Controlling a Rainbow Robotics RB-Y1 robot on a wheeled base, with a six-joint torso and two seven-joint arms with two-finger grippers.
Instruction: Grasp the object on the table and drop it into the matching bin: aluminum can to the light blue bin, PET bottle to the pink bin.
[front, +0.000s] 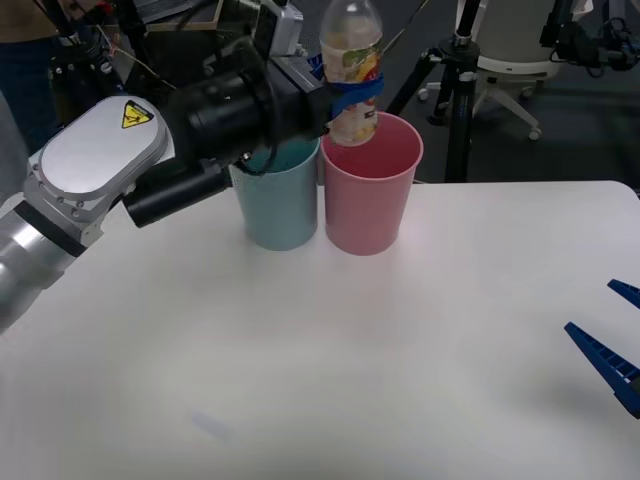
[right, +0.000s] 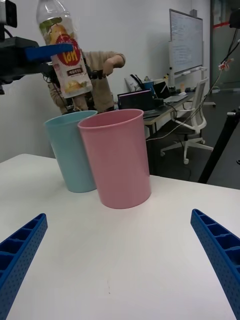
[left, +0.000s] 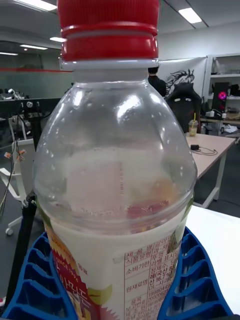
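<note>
One step left: your left claw (front: 352, 95) is clamped on the bottle (front: 351, 70), upright w/ the pink bin (front: 368, 190) right below it. Grasp & carry done; only the drop remains. Right claw (right: 120, 260) gapes idle, low over the surface (front: 320, 360).

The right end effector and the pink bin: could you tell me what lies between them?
Only bare white table. In the right wrist view, the open right end effector faces the pink bin with nothing in between.
</note>
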